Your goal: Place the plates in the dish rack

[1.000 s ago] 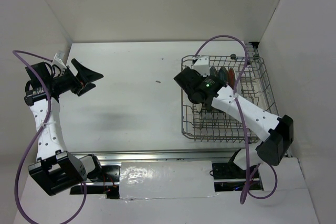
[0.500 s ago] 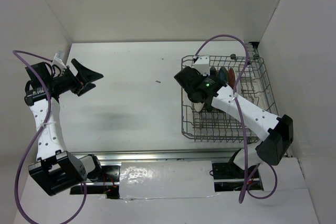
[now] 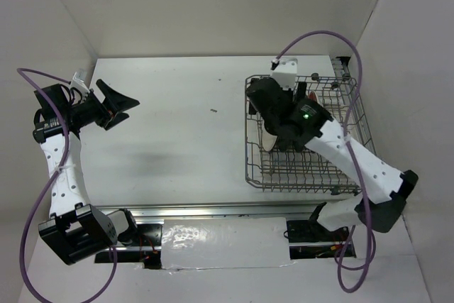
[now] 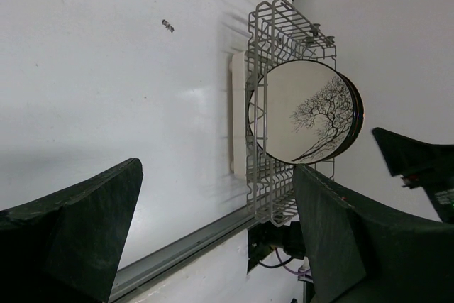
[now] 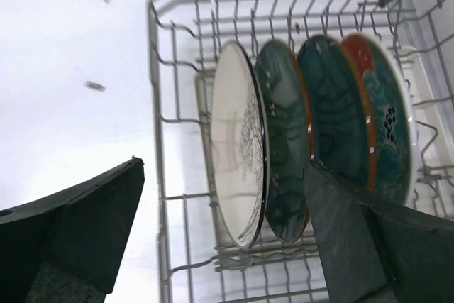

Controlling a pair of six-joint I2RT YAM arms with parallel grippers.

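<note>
Near edge: both arm bases sit at the table [image 3: 184,154]; purple cables [image 3: 319,32] loop off the arms.

Left side: left claw [image 4: 218,168] hangs over the table's left part, pointing right; fingers spread wide, nothing between them; well apart from the rack.

Right side: dish rack [image 3: 301,179] stands on the right part of the table, near the right wall; the right arm reaches over it from the near right corner. Right claw [image 5: 223,167] hangs above the rack's left part; fingers spread wide, gripping nothing; no contact with any plate visible.

Inside the rack: four plates [image 5: 330,104] stand on edge among the tines, face to face in one row running left to right. The cream plate [image 5: 237,154] is leftmost, its dark branch drawing facing left; then the first teal plate [image 5: 282,154]; then the second teal plate [image 5: 333,133]; the red plate [image 5: 389,133] with teal-white pattern is rightmost.

Left of the rack's far end: a small dark speck [image 3: 213,110] lies on the table.
</note>
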